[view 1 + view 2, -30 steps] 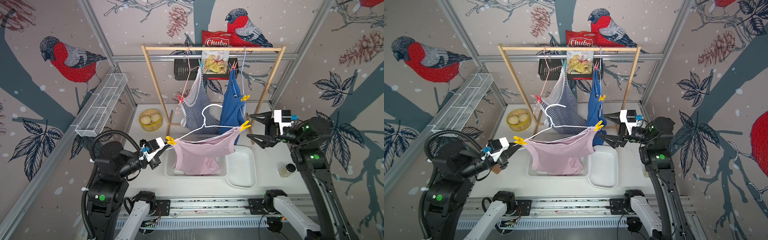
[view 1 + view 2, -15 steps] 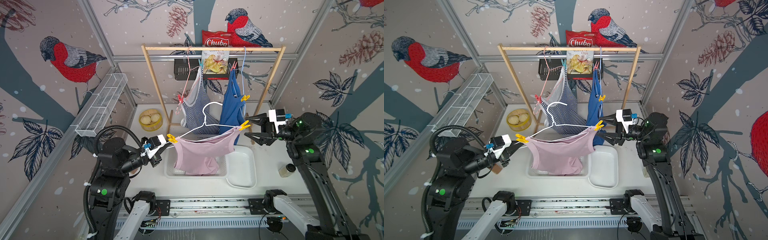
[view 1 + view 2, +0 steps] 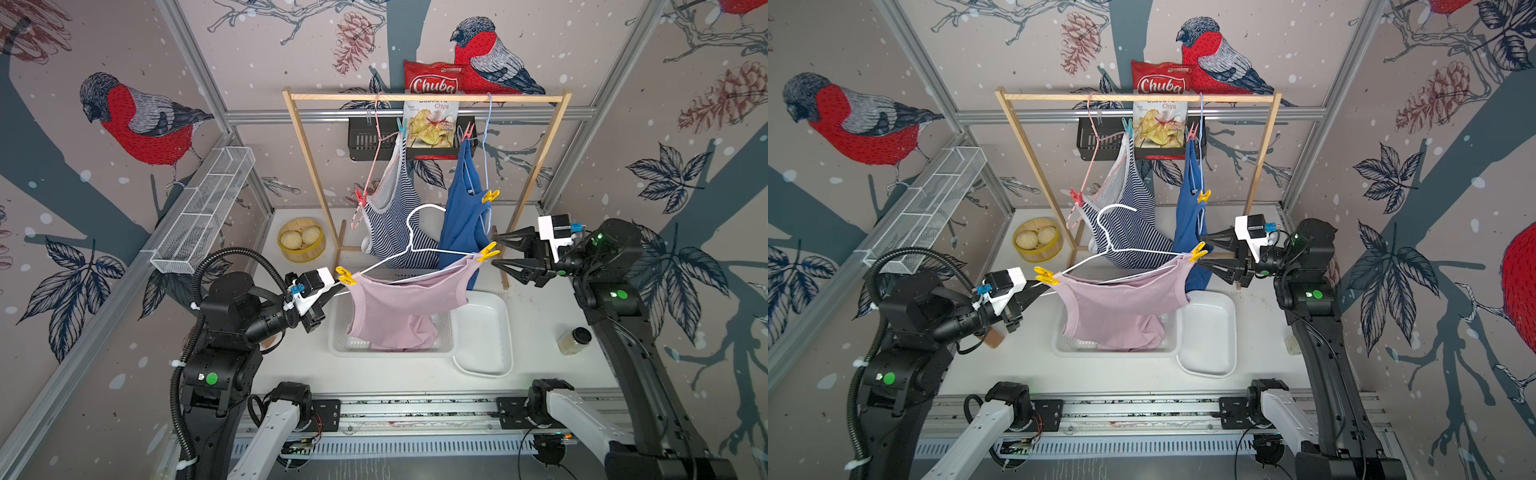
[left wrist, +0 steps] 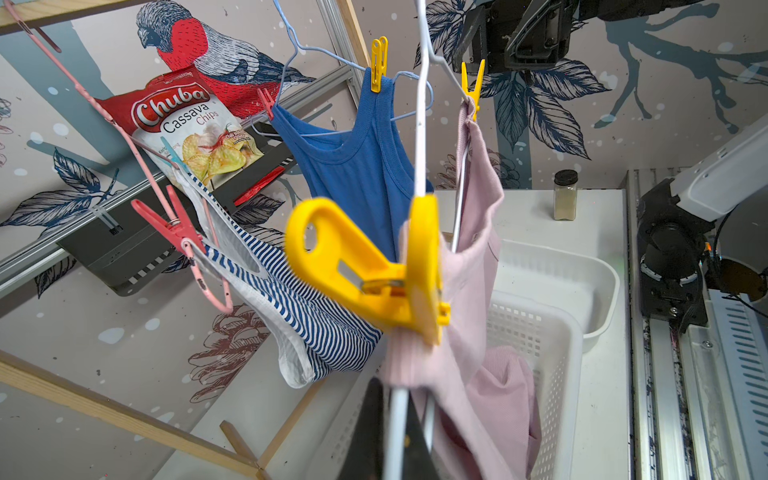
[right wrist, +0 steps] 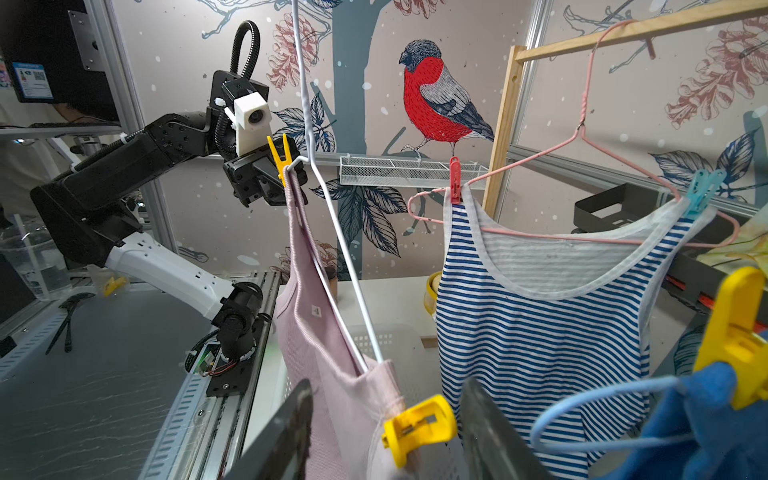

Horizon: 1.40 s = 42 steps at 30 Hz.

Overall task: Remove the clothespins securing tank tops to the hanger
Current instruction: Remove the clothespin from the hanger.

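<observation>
The left end effector (image 4: pixel 390 419) is clamping shut on one end of the white hanger (image 4: pixel 421 137), just beside a yellow clothespin (image 3: pixel 345 275) that is pinning the pink tank top (image 3: pixel 407 303) there. The right end effector (image 3: pixel 495 251) is standing partly open, its jaws flanking the second yellow clothespin (image 5: pixel 417 424) at the hanger's far end without visibly touching it. The top is hanging over a white basket (image 3: pixel 338 332) on the tabletop (image 3: pixel 540 324).
</observation>
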Available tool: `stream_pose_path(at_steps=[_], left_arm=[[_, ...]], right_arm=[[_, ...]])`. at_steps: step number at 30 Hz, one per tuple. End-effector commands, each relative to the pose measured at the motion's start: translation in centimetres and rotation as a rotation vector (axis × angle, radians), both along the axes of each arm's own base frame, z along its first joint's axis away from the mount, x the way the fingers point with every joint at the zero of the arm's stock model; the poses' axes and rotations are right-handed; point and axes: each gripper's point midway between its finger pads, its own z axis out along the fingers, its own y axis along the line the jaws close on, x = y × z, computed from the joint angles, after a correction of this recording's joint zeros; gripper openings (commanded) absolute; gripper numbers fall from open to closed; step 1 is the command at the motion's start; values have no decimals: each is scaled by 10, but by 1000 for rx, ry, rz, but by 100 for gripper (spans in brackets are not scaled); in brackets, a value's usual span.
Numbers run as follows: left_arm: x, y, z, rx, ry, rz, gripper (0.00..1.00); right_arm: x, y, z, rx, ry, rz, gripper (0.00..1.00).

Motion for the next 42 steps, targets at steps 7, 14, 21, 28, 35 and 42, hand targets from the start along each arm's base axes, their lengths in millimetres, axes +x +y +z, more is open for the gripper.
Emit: stream_pose_path(at_steps=[7,14,21,28,35,42], left_arm=[[-6,-5,18,-13,-86,-55,0],[-3,-5,17,-16,-83,-51,0],[1,-4,19,-21,-74,-34,0],[3,-5,12,-22,-67,-36,0],[8,-4,2,-31,-57,-21,0],[8,-1,2,-56,-78,6,0]], right_arm=[[-6,2,1,-3,-24,57,48],[-6,6,0,-4,-23,77,17],[1,9,-3,-6,-10,68,0],[6,8,5,2,-30,30,0],[10,8,31,80,-74,-65,0],[3,11,44,148,-88,-118,0]])
